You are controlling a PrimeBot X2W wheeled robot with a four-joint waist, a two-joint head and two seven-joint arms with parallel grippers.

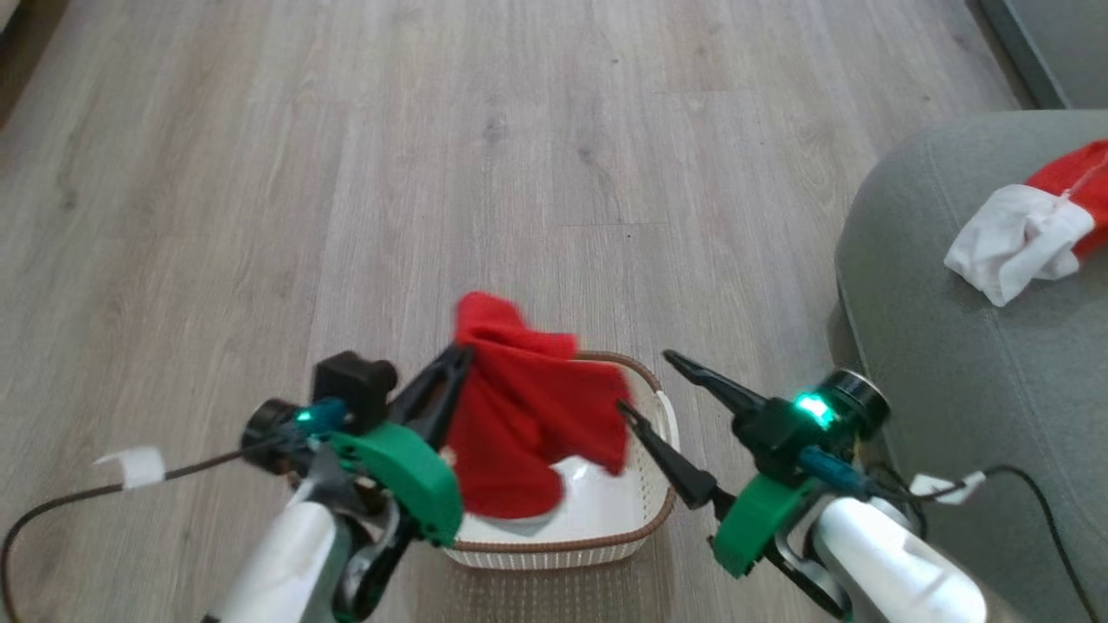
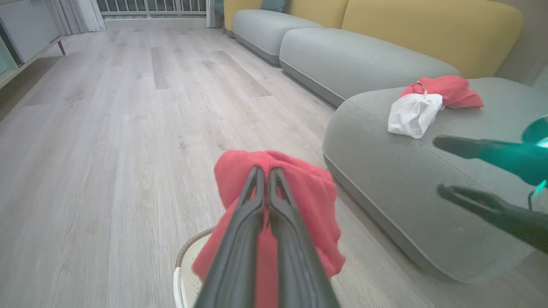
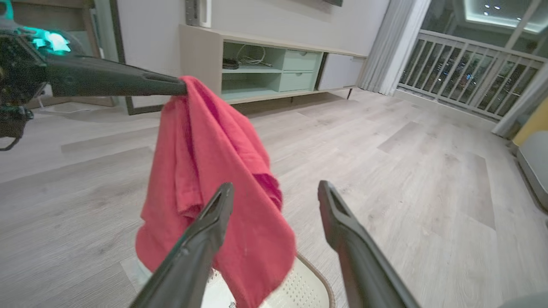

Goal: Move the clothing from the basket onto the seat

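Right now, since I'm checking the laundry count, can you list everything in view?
red garment: one, bright red, hanging from the left gripper over the basket
basket: one, cream-white with brown rim, on the floor between the arms
seat: one, grey-green, to the robot's right
white garment: one, white, on the seat
second red garment: one, red, on the seat, touching the white one
floor: pale wood planks
sofa: grey seats, yellow backs, beyond the seat
cabinet: one, pale wood, green drawers, by the wall
left gripper: shut on the red garment
right gripper: open, holding nothing
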